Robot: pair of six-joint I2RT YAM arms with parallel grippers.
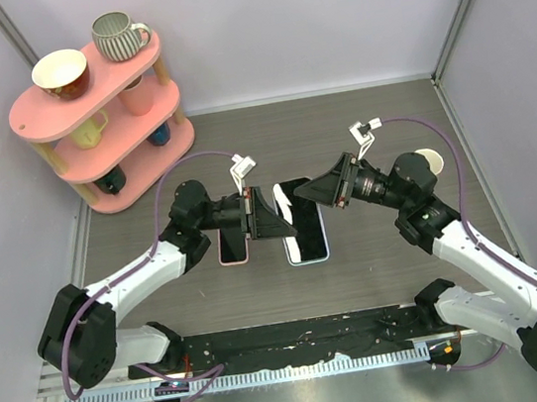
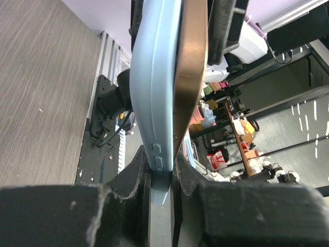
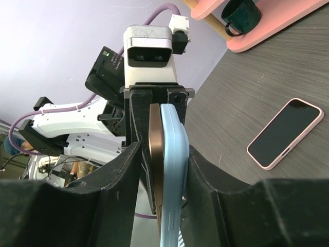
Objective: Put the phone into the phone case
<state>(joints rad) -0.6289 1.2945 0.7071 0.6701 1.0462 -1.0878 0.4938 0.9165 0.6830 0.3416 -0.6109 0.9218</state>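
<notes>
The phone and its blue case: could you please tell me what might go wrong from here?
1. The phone is not fully seated: its bronze edge shows outside the blue case, so squeezing may pop it out rather than in.
2. The left gripper pinches only one end; if it lets go, both could tilt or drop near the pink phone on the table.

Phone [image 1: 305, 231] + case [image 3: 174, 154] centre; 2nd phone [image 1: 233, 249] just left; shelf [image 1: 116, 77] rear-left.
</notes>
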